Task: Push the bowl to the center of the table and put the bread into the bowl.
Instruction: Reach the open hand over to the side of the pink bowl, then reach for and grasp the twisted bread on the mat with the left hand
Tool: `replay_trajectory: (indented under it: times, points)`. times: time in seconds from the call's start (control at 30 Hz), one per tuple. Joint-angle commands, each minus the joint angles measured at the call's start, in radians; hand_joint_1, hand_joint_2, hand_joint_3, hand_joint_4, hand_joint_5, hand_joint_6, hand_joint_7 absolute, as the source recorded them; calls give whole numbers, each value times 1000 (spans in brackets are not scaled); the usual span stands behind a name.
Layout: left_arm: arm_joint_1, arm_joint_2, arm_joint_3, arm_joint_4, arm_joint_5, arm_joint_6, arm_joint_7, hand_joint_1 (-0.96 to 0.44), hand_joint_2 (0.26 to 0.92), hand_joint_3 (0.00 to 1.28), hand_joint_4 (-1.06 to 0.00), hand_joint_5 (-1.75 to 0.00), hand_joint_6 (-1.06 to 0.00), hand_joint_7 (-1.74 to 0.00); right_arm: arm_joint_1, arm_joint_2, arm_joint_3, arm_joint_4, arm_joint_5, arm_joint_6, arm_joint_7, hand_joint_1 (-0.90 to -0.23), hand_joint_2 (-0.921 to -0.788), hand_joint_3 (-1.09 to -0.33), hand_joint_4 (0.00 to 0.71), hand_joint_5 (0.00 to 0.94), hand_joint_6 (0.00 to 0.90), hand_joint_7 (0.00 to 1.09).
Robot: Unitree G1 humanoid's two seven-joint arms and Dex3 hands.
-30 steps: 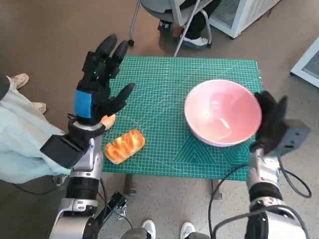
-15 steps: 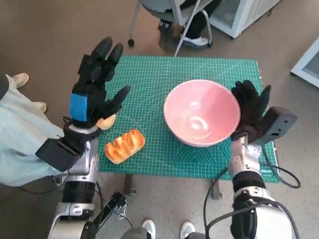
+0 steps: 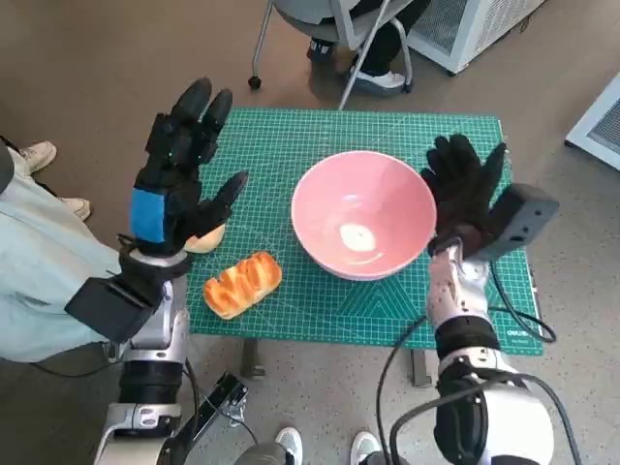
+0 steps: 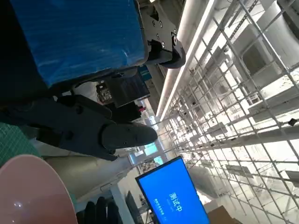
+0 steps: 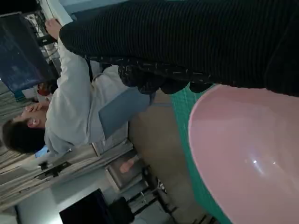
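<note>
A pink bowl (image 3: 363,226) stands near the middle of the green cutting mat (image 3: 291,155); its rim also shows in the left wrist view (image 4: 32,191) and it fills much of the right wrist view (image 5: 247,154). My right hand (image 3: 463,199), in its black glove (image 5: 196,42), lies flat against the bowl's right side with fingers spread, holding nothing. A golden bread roll (image 3: 241,283) lies at the mat's front left. My left hand (image 3: 179,170) hovers open above the mat's left edge, fingers spread, behind the bread. Its blue-taped back (image 4: 74,37) fills the upper left of the left wrist view.
A small pale bun-like object (image 3: 205,237) sits half hidden under my left hand. A chair and a person's legs (image 3: 373,48) are beyond the table's far edge. A person in light clothes (image 3: 39,262) stands at the left, and a seated person (image 5: 70,112) shows in the right wrist view.
My right hand has pushed the bowl leftward from the mat's right side to near its middle. The left hand has stayed raised, shifting only slightly. The bread has not moved.
</note>
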Motion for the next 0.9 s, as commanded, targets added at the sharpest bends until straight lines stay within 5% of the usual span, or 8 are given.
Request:
replay_trajectory:
  times: [0.03,0.33,0.53,0.7,0.9]
  points:
    - [33,15,2,-45,14,22,9,-383,921,298,-325,0,-250,-323,5,-10,-3,18,-3,27,-9,-551,-921,-915,250,3,30,851]
    - [86,55,4,-131,67,89,27,-378,921,298,-330,-2,-261,-313,-3,-40,20,1,-25,-28,1,-559,-921,-891,253,3,50,860]
    - [157,144,-19,-326,218,331,47,-392,921,290,-337,-5,-258,-304,-6,-54,85,-27,-88,-157,29,-549,-921,-889,273,7,108,728]
    - [208,216,-44,-518,327,579,8,-431,921,264,-325,-1,-245,-294,8,-80,137,-71,-116,-299,146,-574,-921,-874,300,17,117,695]
    - [231,263,-75,-641,358,796,-58,-440,921,153,-294,-1,-243,-272,39,-99,182,-146,-118,-468,261,-577,-921,-854,334,29,132,688]
